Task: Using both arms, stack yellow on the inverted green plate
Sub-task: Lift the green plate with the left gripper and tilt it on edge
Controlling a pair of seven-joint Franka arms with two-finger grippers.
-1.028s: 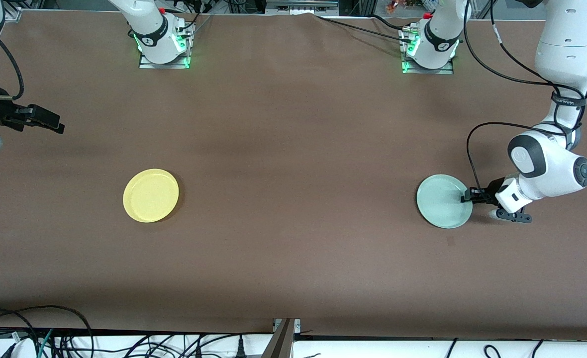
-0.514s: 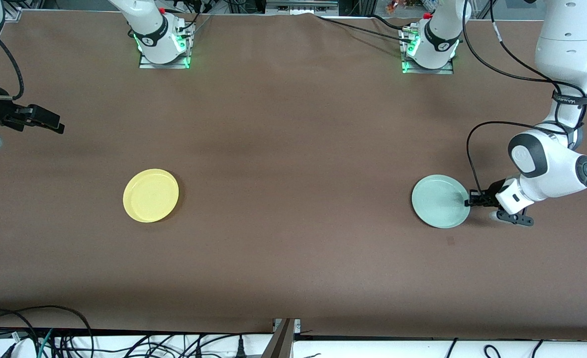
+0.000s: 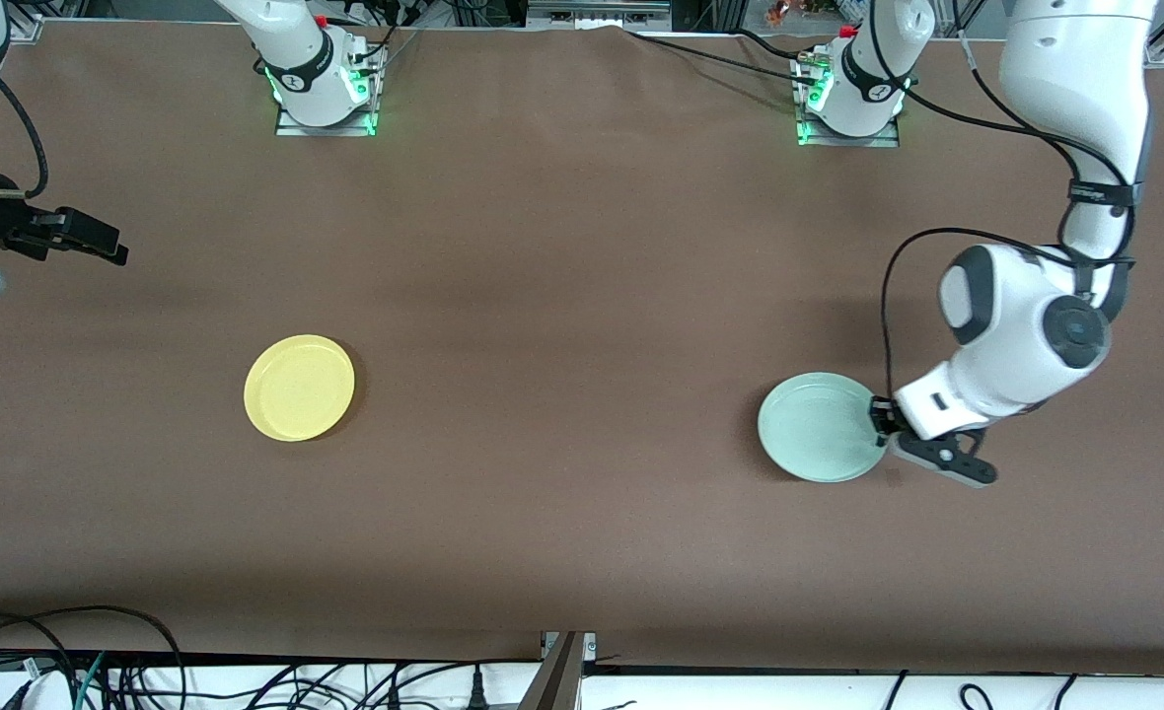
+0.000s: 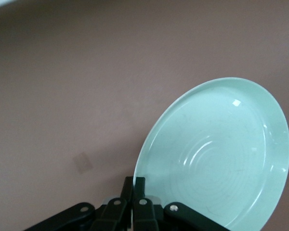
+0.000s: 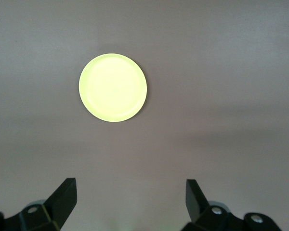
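Left gripper (image 3: 880,418) clamps the rim of the tilted, ringed pale mint-green plate (image 3: 817,426). Right gripper (image 5: 130,199), jaws apart, waits over the table's right-arm end; round pale-yellow plate (image 3: 299,387) lies flat.

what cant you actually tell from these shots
- Green plate: the front view doesn't settle whether it is fully clear of the table; the left gripper, shut on its rim, is cut off by the left wrist view's edge.
- Right gripper, open and well clear of the yellow plate: its fingertips aren't distinguishable in the front view.
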